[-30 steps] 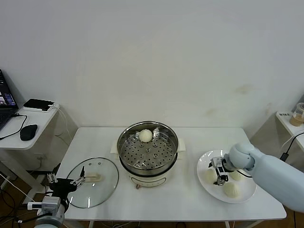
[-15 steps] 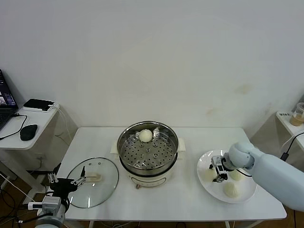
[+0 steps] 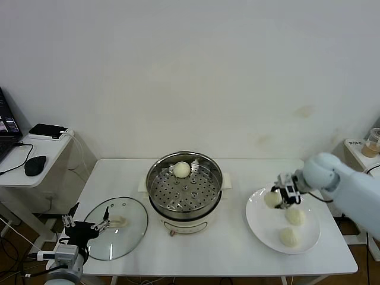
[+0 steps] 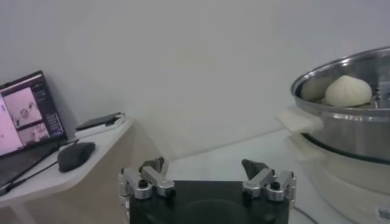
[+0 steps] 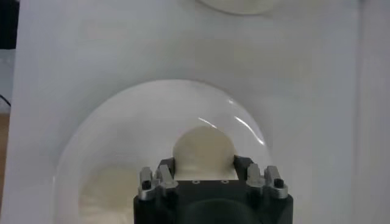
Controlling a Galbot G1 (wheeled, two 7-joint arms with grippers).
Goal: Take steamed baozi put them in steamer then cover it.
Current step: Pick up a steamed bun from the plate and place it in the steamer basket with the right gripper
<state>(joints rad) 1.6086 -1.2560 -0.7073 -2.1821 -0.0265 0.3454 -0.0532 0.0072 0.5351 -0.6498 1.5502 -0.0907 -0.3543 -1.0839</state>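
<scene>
Where white table [image 3: 237, 249] meets bare wall | right pincer [image 3: 284, 196] holds baozi [image 3: 272, 199] | left pincer [image 3: 102, 225] wide (idle)

My white table [image 3: 237, 246] has the steamer [image 3: 184, 190] sitting in the middle. The glass lid [image 3: 116, 227] lies flat on the table to the steamer's left. A white plate [image 3: 261, 222] sits on the steamer's right.
</scene>
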